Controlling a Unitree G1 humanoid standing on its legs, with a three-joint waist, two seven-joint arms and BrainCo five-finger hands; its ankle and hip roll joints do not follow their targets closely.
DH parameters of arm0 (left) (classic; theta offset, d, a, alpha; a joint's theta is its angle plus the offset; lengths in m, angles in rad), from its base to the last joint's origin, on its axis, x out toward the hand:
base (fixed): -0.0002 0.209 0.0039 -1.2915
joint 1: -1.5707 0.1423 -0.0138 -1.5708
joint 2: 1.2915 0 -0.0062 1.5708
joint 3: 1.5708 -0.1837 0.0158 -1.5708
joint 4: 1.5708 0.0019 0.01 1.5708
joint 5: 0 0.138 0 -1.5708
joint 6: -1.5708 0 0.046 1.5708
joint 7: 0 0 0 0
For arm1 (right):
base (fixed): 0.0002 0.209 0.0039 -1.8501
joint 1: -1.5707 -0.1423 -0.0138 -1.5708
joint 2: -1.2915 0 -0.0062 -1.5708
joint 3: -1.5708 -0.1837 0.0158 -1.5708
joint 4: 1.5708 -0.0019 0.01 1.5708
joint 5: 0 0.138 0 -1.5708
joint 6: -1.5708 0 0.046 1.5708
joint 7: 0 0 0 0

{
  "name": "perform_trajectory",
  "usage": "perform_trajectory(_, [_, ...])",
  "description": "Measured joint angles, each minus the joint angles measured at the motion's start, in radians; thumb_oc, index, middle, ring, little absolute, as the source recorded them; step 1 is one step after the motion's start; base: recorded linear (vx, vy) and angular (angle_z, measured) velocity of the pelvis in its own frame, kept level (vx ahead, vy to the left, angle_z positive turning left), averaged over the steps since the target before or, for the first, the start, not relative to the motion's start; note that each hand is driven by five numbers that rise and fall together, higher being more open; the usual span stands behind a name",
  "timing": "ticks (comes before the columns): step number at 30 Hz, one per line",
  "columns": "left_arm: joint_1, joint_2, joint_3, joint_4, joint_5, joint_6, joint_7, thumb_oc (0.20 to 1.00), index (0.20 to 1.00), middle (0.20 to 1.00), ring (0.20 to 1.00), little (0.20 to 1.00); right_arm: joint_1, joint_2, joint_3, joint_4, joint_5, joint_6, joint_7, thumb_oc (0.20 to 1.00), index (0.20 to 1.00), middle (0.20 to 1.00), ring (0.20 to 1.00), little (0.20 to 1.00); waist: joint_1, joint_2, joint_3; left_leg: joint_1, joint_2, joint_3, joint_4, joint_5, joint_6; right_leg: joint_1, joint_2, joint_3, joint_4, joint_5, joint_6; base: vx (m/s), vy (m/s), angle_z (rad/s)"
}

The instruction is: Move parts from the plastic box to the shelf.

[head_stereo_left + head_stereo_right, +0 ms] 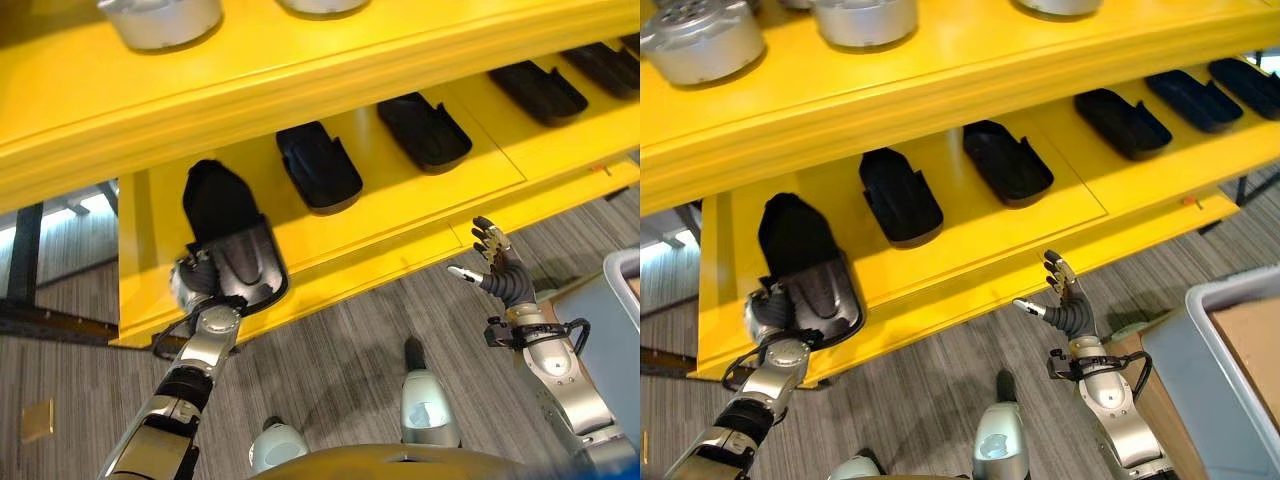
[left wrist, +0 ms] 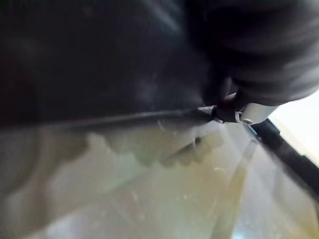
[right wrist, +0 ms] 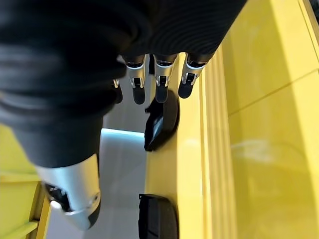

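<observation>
Left robot hand (image 1: 768, 310) seen at the front left corner of the yellow shelf (image 1: 970, 255), under and behind a black moulded part (image 1: 805, 265) held above the lower board. Fingers hidden by the part; impossible to tell whether curled on it or flat against it. Part mostly over the board, its near end overhanging the front lip, so probably being set down or nudged into place, not yet clearly let go.

Right robot hand (image 1: 1065, 300) held up in front of the shelf's lower lip, right of the middle, fingers straight and spread, thumb out to the side, nothing in it. Same seen from its own wrist: fingers (image 3: 160, 79) straight, pointing along the shelf edge, touching nothing.

Further right along the lower board, four more black parts in a row: second part (image 1: 900, 195), third part (image 1: 1008, 162), fourth part (image 1: 1123, 122), fifth part (image 1: 1200, 98), and the end of another at the far right edge. All apart from one another. On the upper board, silver round housings (image 1: 700, 42).

Grey plastic box (image 1: 1215, 345) at the lower right, off the right end of the shelf; brown cardboard visible inside.

Judged well along: several parts placed, one being seated. Remaining count unknowable from here.
</observation>
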Motion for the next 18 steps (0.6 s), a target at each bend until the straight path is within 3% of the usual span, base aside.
perform_trajectory(1, [0.069, -0.015, 0.024, 0.005, -0.001, -0.007, 0.013, 0.2, 0.2, 0.2, 0.2, 0.2, 0.001, -0.012, -0.017, -0.006, 0.001, 0.001, 0.019, 1.0, 1.0, 1.0, 1.0, 1.0, 0.012, 0.005, -0.008, -0.032, -0.051, -0.099, 0.023, -0.049, -0.006, 0.008, -0.002, 0.029, -0.031, -0.008, 0.014, -0.21, 0.224, -1.99])
perform_trajectory(2, [0.118, -0.041, 0.02, 0.004, -0.001, -0.016, 0.015, 0.2, 0.2, 0.2, 0.2, 0.2, 0.042, -0.076, -0.051, -0.034, 0.016, 0.003, 0.021, 1.0, 1.0, 1.0, 1.0, 1.0, 0.007, 0.093, -0.017, -0.088, -0.014, -0.046, -0.074, -0.095, 0.06, -0.028, 0.014, 0.022, 0.004, -0.039, 0.099, -0.21, 0.21, -0.75])
perform_trajectory(3, [0.106, -0.042, 0.015, 0.001, 0.0, -0.031, 0.014, 0.2, 0.2, 0.2, 0.2, 0.2, 0.046, -0.086, -0.051, -0.027, 0.02, 0.007, 0.022, 1.0, 1.0, 1.0, 1.0, 1.0, -0.006, 0.106, -0.021, -0.109, 0.001, -0.05, -0.126, -0.119, 0.007, -0.112, 0.028, 0.01, 0.196, -0.078, 0.117, -0.22, 0.225, 0.37])
perform_trajectory(4, [0.078, -0.025, 0.003, 0.001, 0.0, -0.057, 0.014, 0.2, 0.2, 0.2, 0.2, 0.2, 0.047, -0.075, -0.036, -0.022, 0.02, 0.025, 0.023, 1.0, 1.0, 1.0, 1.0, 1.0, -0.011, 0.067, -0.028, -0.134, -0.005, -0.016, -0.162, -0.099, 0.024, -0.157, 0.017, -0.021, 0.374, -0.167, 0.099, -0.23, 0.201, 1.24])
perform_trajectory(5, [0.024, -0.028, -0.038, 0.019, 0.0, -0.086, 0.012, 0.2, 0.2, 0.2, 0.2, 0.2, 0.002, -0.07, -0.019, -0.021, 0.02, 0.028, 0.027, 1.0, 1.0, 1.0, 1.0, 1.0, 0.002, 0.055, -0.033, -0.143, 0.009, 0.039, -0.28, -0.009, -0.018, -0.121, -0.023, -0.102, 0.238, -0.173, 0.074, -0.24, 0.193, 1.17])
perform_trajectory(9, [-0.007, -0.029, -0.088, 0.002, 0.061, -0.11, 0.012, 0.2, 0.2, 0.2, 0.2, 0.2, -0.076, -0.048, -0.012, -0.017, 0.045, 0.019, 0.024, 1.0, 1.0, 1.0, 1.0, 1.0, 0.028, 0.054, -0.008, -0.118, 0.032, 0.112, -0.371, 0.131, -0.062, -0.049, -0.032, -0.161, 0.124, -0.106, 0.088, -0.15, 0.141, 0.42])
perform_trajectory(10, [-0.013, -0.027, -0.1, -0.004, 0.078, -0.112, 0.009, 0.2, 0.2, 0.2, 0.2, 0.2, -0.07, -0.043, -0.012, -0.019, 0.047, 0.018, 0.022, 1.0, 1.0, 1.0, 1.0, 1.0, 0.029, 0.043, 0.004, -0.121, 0.042, 0.149, -0.371, 0.135, -0.054, -0.018, -0.05, -0.182, 0.102, -0.097, 0.096, -0.04, 0.177, 0.67])
perform_trajectory(12, [-0.04, -0.004, -0.161, -0.038, 0.08, -0.111, -0.01, 0.2, 0.2, 0.2, 0.2, 0.2, -0.038, -0.03, -0.011, -0.026, 0.049, 0.019, 0.019, 1.0, 1.0, 1.0, 1.0, 1.0, 0.006, 0.016, 0.014, -0.13, 0.07, 0.286, -0.363, 0.139, -0.04, 0.029, -0.099, -0.253, 0.058, -0.092, 0.097, 0.0, 0.218, 1.27])
perform_trajectory(13, [-0.066, -0.002, -0.214, -0.081, 0.118, -0.109, -0.037, 0.2, 0.2, 0.2, 0.2, 0.2, -0.028, -0.032, -0.017, -0.028, 0.049, 0.019, 0.015, 1.0, 1.0, 1.0, 1.0, 1.0, 0.0, 0.026, 0.029, -0.178, 0.095, 0.328, -0.27, 0.149, -0.044, 0.077, -0.129, -0.316, 0.06, -0.099, 0.119, -0.06, 0.254, 1.21])
perform_trajectory(15, [-0.068, 0.002, -0.235, -0.128, 0.12, -0.104, -0.049, 0.2, 0.2, 0.2, 0.2, 0.2, -0.021, -0.01, -0.017, -0.028, 0.049, 0.017, 0.02, 1.0, 1.0, 1.0, 1.0, 1.0, 0.014, 0.015, 0.033, -0.185, 0.069, 0.333, -0.22, 0.138, -0.045, 0.114, -0.165, -0.334, 0.04, -0.096, 0.117, -0.05, 0.179, 0.58])
perform_trajectory(18, [-0.073, 0.018, -0.23, -0.16, 0.119, -0.1, -0.059, 0.2, 0.2, 0.2, 0.2, 0.2, -0.028, 0.033, 0.002, -0.032, 0.047, -0.003, 0.025, 1.0, 1.0, 1.0, 1.0, 1.0, 0.051, 0.01, 0.033, -0.2, 0.056, 0.318, -0.183, 0.113, -0.044, 0.115, -0.174, -0.334, 0.029, -0.051, 0.114, 0.01, 0.115, 0.05])
